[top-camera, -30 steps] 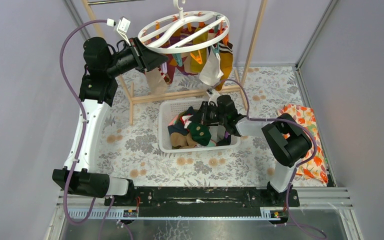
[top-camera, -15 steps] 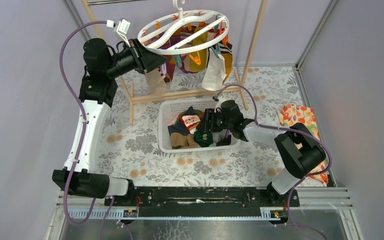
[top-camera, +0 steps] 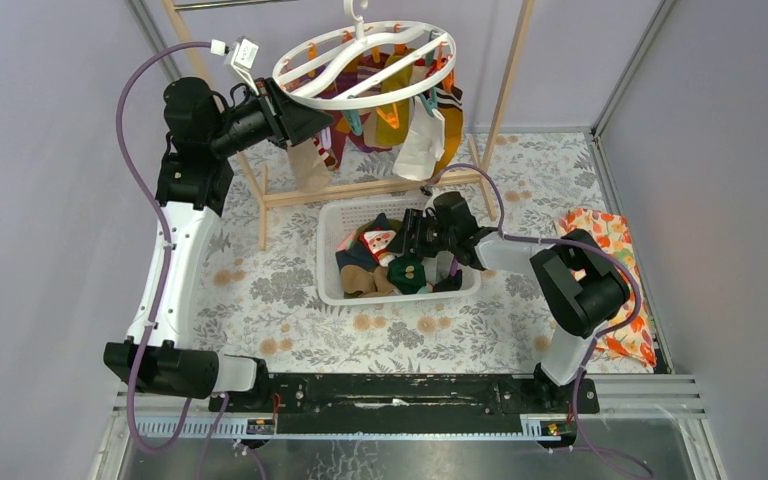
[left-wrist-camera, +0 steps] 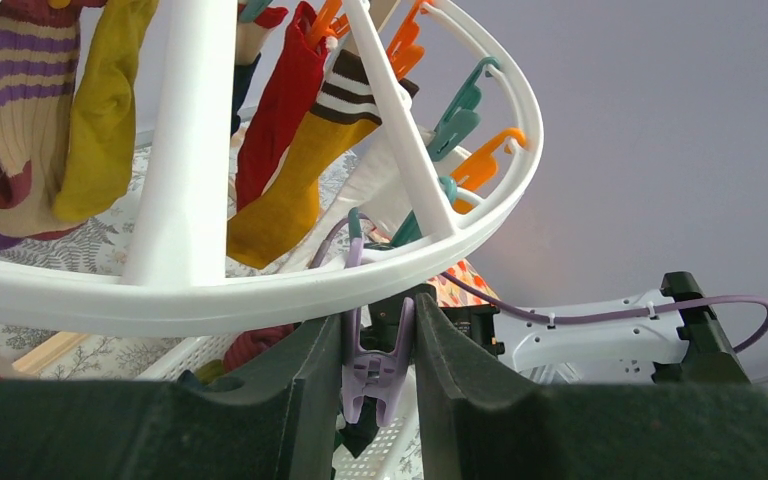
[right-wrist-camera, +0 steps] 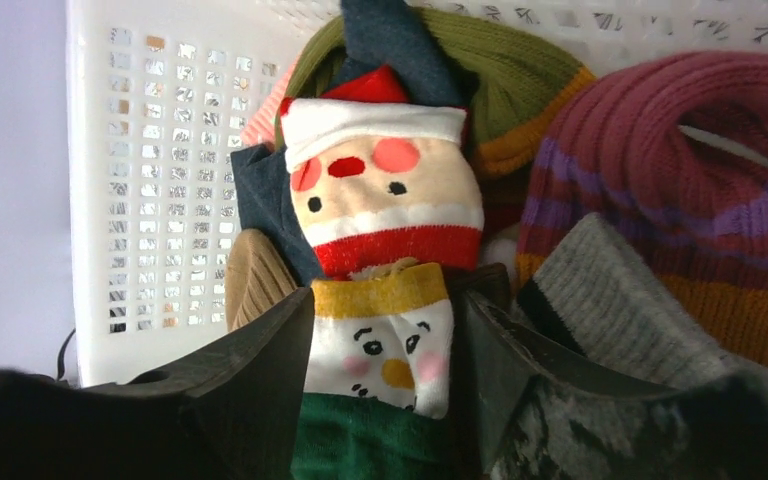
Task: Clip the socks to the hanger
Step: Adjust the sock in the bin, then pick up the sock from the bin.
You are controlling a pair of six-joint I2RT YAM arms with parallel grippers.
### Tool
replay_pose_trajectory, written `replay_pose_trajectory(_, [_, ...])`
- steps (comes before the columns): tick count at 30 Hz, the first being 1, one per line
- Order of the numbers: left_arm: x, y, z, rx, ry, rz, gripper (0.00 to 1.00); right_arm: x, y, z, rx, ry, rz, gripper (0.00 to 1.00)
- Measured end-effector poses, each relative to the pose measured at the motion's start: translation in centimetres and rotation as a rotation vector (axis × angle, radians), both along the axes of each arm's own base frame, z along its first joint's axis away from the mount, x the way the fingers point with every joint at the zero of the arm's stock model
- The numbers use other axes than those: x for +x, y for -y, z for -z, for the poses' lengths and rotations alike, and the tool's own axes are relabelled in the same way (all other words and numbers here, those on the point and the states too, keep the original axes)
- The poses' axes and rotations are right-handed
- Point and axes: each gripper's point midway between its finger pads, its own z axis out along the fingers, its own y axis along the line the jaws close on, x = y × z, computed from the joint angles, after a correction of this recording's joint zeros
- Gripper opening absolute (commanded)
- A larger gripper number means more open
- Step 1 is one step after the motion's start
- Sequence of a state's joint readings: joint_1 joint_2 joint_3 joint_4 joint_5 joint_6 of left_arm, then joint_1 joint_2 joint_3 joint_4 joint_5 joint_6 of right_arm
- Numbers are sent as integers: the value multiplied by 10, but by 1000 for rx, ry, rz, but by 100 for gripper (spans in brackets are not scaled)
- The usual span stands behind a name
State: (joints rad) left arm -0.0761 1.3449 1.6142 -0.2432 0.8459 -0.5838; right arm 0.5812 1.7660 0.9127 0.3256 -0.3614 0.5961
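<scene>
Over the last second our right gripper [right-wrist-camera: 385, 305] has gone from nearly pinched to spread wide and has come lower over the basket [right-wrist-camera: 160, 150]. Our left arm and the hanger [top-camera: 360, 100] have barely shifted.

Our right jaws stand apart on either side of the snowman sock [right-wrist-camera: 385, 345], low over the heap, and nothing is gripped yet. We judge this to be a lining-up: the fingers flank the sock so that closing would catch it across its width. Its long axis runs straight out along our reach, the yellow cuff pointing away from the wrist and the green foot toward it. Beyond it, in line, lies the Santa sock [right-wrist-camera: 385, 200], hat end nearest.

Our left gripper [left-wrist-camera: 378, 315] is up at the hanger's near rim, its fingers pressed together on a lilac clip [left-wrist-camera: 368, 375] that dangles just under the ring. We take that hold to steady the ring and keep the clip ready for the next sock. The hanger hangs by its hook, ring somewhat tilted, with hung socks [left-wrist-camera: 295, 180] drooping toes down.
</scene>
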Motion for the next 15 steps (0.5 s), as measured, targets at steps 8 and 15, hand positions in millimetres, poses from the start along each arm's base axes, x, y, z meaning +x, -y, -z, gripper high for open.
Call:
replay_pose_trajectory(8, [0, 0, 0, 6, 10, 0, 0, 6, -3, 2, 49, -41, 30, 32])
replay_pose_trajectory(15, [-2, -1, -2, 6, 15, 1, 0, 10, -10, -10, 131, -32, 44, 10])
